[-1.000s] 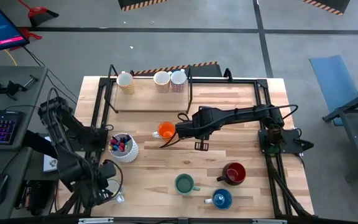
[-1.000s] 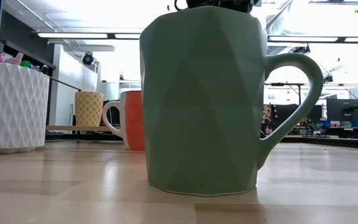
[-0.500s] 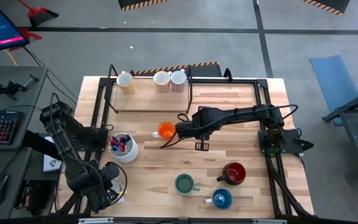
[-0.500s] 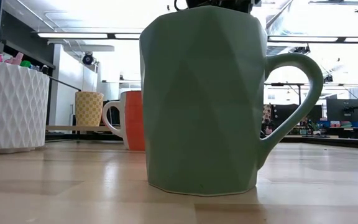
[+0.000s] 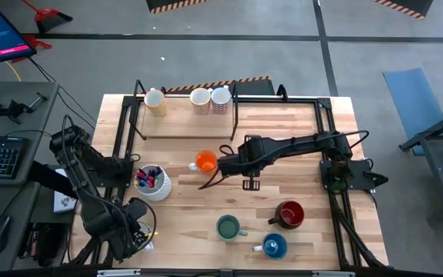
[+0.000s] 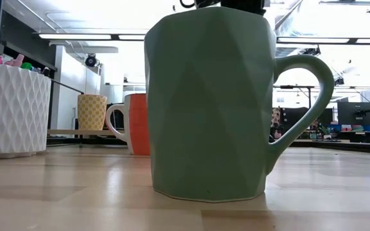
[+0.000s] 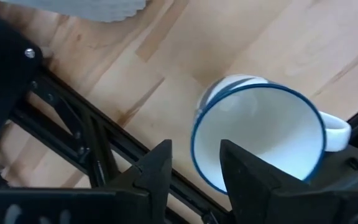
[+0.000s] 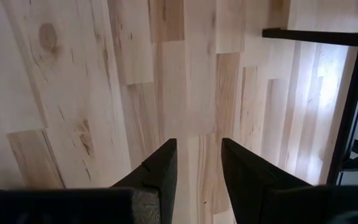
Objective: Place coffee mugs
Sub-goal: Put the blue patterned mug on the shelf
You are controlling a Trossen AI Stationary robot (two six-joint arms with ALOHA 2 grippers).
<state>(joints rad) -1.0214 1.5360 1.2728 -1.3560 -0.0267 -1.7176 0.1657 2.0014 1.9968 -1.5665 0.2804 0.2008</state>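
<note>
My left gripper [image 7: 194, 171] is open at the table's near left corner, above a white mug with a blue rim [image 7: 260, 134] that stands upright on the wood. One finger is over the mug's mouth and the other is outside its wall. My right gripper [image 5: 211, 177] [image 8: 197, 165] is open over bare wood just right of the orange mug [image 5: 204, 161]. The green mug [image 5: 228, 227] [image 6: 204, 109], dark red mug [image 5: 289, 214] and blue mug [image 5: 273, 246] stand near the near edge. Three pale mugs [image 5: 200, 99] stand in the far rack. My left gripper comes from above, its fingers [image 7: 241, 168] on either side of the blue-rimmed mug's wall [image 7: 196, 140], on the side away from the handle. I cannot tell whether either finger touches it.
A white diamond-patterned pen holder with markers [image 5: 154, 183] [image 6: 11, 109] stands left of the orange mug. A black rack frame [image 5: 234, 115] borders the far shelf, and arm mounts sit at the left and right edges. Bare wood lies in the table's middle.
My left arm has turned its wrist a little and lowered slightly over the blue-rimmed mug. My right gripper has shifted slightly toward the near edge, beside the orange mug. No mug has moved.
</note>
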